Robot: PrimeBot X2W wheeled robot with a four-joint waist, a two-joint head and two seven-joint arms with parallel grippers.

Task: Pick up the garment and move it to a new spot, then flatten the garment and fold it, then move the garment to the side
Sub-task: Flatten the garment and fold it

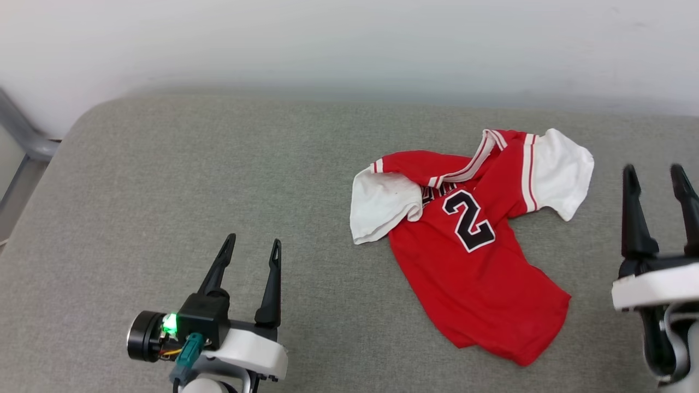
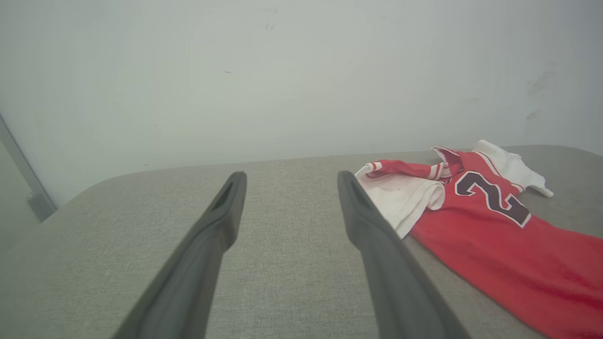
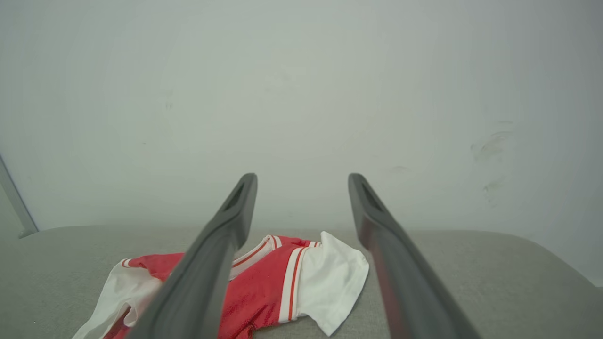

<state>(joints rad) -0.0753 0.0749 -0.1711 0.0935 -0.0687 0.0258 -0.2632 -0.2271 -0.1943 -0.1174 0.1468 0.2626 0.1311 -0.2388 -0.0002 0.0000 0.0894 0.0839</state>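
Note:
The garment (image 1: pixel 469 262), a red jersey with white short sleeves and a black "2" showing, lies crumpled on the grey cushion (image 1: pixel 191 180), right of centre. Its collar is folded over and one sleeve is tucked across the chest. My left gripper (image 1: pixel 252 244) stands open at the lower left, well apart from the jersey, nothing between its fingers. My right gripper (image 1: pixel 655 173) is open at the right edge, just beside the right sleeve. In the left wrist view the garment (image 2: pixel 480 221) lies right of the gripper (image 2: pixel 288 177). The right wrist view has the garment (image 3: pixel 282 282) below the gripper (image 3: pixel 301 178).
A pale wall (image 1: pixel 349 43) runs behind the cushion's far edge. A grey metal frame bar (image 1: pixel 22 136) stands at the far left, past the cushion's rounded corner. The left half of the cushion is bare fabric.

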